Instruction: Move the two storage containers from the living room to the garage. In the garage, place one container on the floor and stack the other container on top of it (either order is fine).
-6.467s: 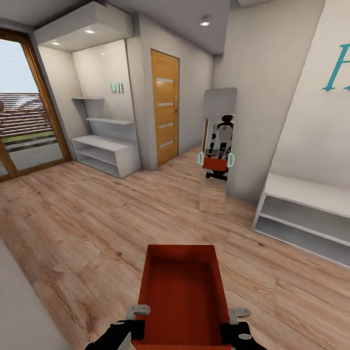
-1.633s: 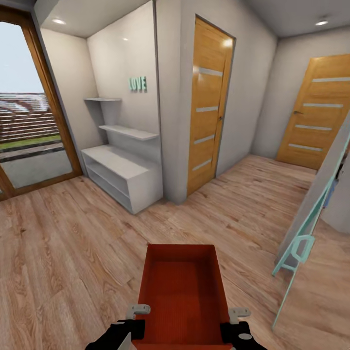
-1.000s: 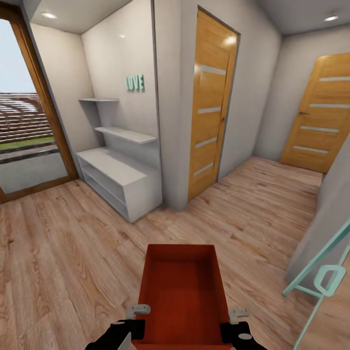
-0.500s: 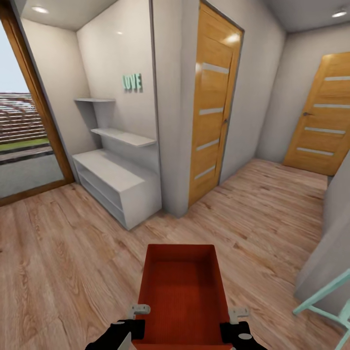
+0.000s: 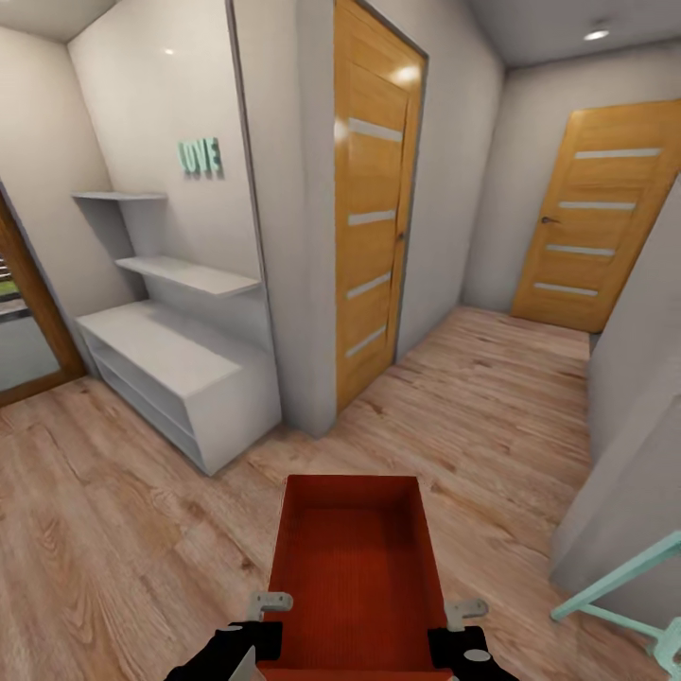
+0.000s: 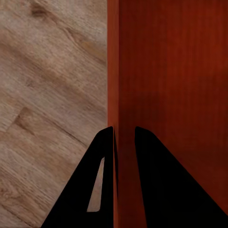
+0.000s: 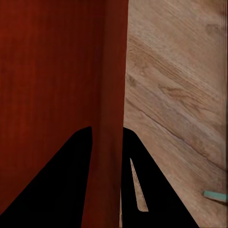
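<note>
A: Status entry. One container (image 5: 355, 567) is in transit, carried low in front of the trunk over the wood-plank floor (image 5: 113, 530), open side up and nothing inside.

B: Grip?

A: Left gripper (image 6: 124, 137) straddles the container's left wall, one black finger on each face, jaws clamped on that wall. Right gripper (image 7: 107, 133) does the same on the right wall. In the head view both sit at the near end of the container, one per side.

B: Where are we relative to the container?

A: Hallway, by the look of it. Ahead and left of the container is a white shelf unit (image 5: 180, 378) with a "LOVE" sign (image 5: 200, 155) on the wall above it. Straight ahead, a wood door (image 5: 371, 208) with frosted strips, shut (as far as I can tell). Further off to the right, a second door (image 5: 596, 218) of the same kind, also shut. A mint-coloured frame (image 5: 624, 591) sits close on the right.

B: Progress?

A: Judged early. Pickup of the first container is done; no concrete floor here, so the garage is not reached. The second container isn't here with us, so I can't log its state. Left to do: get through a door, set this one down, see to the other, stack.
</note>
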Available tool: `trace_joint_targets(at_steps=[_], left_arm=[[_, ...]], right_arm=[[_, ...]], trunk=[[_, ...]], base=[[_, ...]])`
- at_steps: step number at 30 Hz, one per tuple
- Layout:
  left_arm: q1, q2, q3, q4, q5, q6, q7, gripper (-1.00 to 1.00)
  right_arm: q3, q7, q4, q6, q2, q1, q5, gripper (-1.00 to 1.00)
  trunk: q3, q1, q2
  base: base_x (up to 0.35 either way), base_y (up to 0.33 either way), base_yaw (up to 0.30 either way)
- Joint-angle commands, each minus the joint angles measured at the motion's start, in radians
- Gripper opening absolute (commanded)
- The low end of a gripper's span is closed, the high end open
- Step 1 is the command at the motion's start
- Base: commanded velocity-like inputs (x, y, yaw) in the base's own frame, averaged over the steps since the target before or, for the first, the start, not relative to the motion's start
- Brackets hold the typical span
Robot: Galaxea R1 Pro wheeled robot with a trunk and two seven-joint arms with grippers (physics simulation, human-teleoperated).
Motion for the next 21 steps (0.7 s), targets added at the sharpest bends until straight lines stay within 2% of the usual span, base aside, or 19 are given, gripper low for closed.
trace_joint_targets(at_steps=[1, 21], left_arm=[[0.000, 0.000, -0.003, -0.006, -0.014, -0.003, 0.010, -1.00], [0.000, 0.000, -0.003, -0.006, -0.014, -0.002, 0.010, -1.00]], right_arm=[[0.001, -0.015, 0.009, 0.004, 0.000, -0.001, -0.024, -1.00], [0.001, -0.015, 0.009, 0.004, 0.000, -0.001, -0.024, -1.00]], trunk=[[-0.001, 0.001, 0.000], [-0.001, 0.001, 0.000]], base=[[0.320, 0.000, -0.284], [0.320, 0.000, -0.276]])
